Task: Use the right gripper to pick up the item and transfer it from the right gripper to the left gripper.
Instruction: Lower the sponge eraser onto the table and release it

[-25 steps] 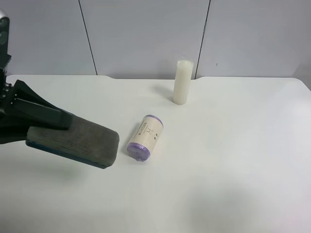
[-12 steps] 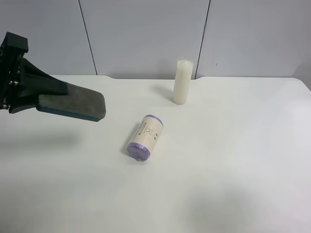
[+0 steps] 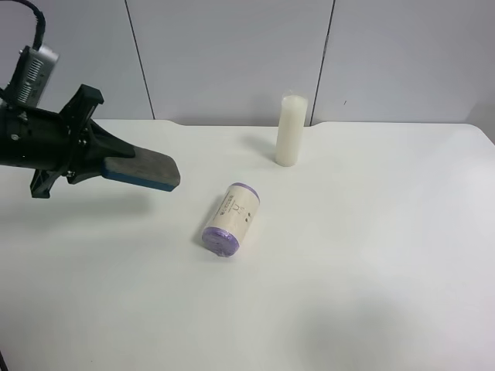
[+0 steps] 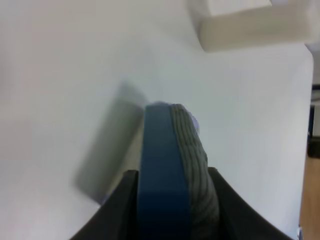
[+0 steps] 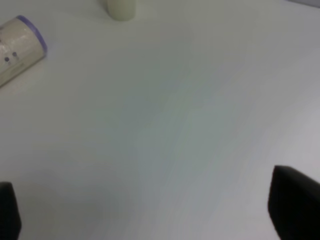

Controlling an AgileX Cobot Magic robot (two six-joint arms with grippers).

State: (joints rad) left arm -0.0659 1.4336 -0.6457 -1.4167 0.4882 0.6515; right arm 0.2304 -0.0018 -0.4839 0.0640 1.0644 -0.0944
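The item [image 3: 147, 168], a flat block with a dark grey felt top and a blue base, is held above the table at the exterior high view's left. My left gripper [image 3: 108, 161] is shut on one end of it. In the left wrist view the item [image 4: 167, 165] stands on edge between the two black fingers [image 4: 122, 205]. My right gripper [image 5: 150, 210] is open and empty over bare table, with only its fingertips [image 5: 295, 207] showing. The right arm is out of the exterior high view.
A cream-labelled roll with purple ends [image 3: 230, 219] lies on the white table [image 3: 371, 232] near the middle. A white pillar candle [image 3: 291, 130] stands behind it. Both show in the right wrist view, roll [image 5: 17, 42] and candle [image 5: 121, 9].
My left gripper, still holding the item, has moved up the exterior high view and away from the camera, so it looks smaller. The roll and candle have not moved.
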